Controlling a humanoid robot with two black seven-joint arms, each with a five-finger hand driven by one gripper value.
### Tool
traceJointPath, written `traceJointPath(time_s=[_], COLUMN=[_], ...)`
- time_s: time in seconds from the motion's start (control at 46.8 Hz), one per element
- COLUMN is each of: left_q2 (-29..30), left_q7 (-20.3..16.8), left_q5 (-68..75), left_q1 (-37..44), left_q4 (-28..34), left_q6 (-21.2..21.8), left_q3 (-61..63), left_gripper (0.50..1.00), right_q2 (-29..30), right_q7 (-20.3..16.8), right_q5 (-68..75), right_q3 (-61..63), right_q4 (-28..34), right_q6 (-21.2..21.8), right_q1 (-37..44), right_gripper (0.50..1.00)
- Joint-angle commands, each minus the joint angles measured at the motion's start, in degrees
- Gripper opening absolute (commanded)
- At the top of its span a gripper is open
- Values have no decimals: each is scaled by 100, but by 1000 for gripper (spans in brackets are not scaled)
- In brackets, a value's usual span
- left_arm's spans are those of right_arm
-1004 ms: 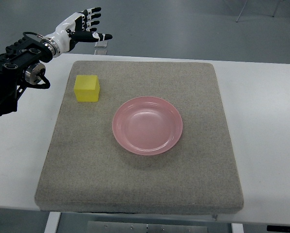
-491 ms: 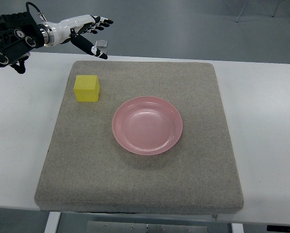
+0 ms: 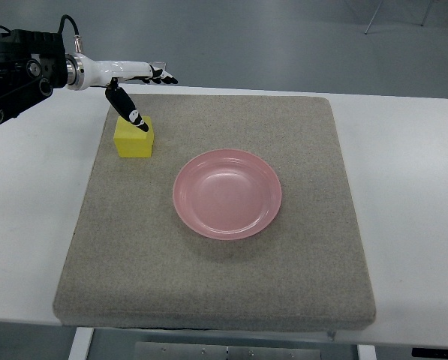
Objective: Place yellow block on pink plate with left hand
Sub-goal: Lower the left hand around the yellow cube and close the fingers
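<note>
Left hand (image 3: 137, 79) sits over your yellow block (image 3: 133, 138), fingers spread, thumb tip at its top edge (no grasp); pink plate (image 3: 227, 193) nearby on the mat (image 3: 299, 277).

Bare mat (image 3: 208, 277) between yellow block (image 3: 133, 137) and pink plate (image 3: 227, 193); left hand (image 3: 130, 82) over block's top.

Left arm (image 3: 17, 67): bulky black housing at far left, round silver-rimmed joint caps, small screws on them. Thin black cable loops over the top near the wrist. Silver metal wrist ring. Left hand (image 3: 126, 75): glossy white shell, slim segmented fingers (image 3: 127, 107), black joints and tips, small white marks near fingertips.
</note>
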Motion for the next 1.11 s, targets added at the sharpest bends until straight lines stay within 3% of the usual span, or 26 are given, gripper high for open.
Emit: traceJointPath(time_s=[0.0,0.278,1.089], left_q2=[94,226,314], left_q7=[-46,-55,-81], left_q5=[88,175,360], left_q1=[8,78,473], left_q4=[-125,-125,-239], left_q6=[2,46,160], left_q3=[4,39,-40], left_gripper=[975,958,971], right_q2=[0,0,0], right_q7=[-1,-1,-1], right_q5=[0,0,0], right_q3=[0,0,0], right_q4=[0,0,0], right_q6=[0,0,0], right_q1=[0,0,0], right_gripper=[924,924,924])
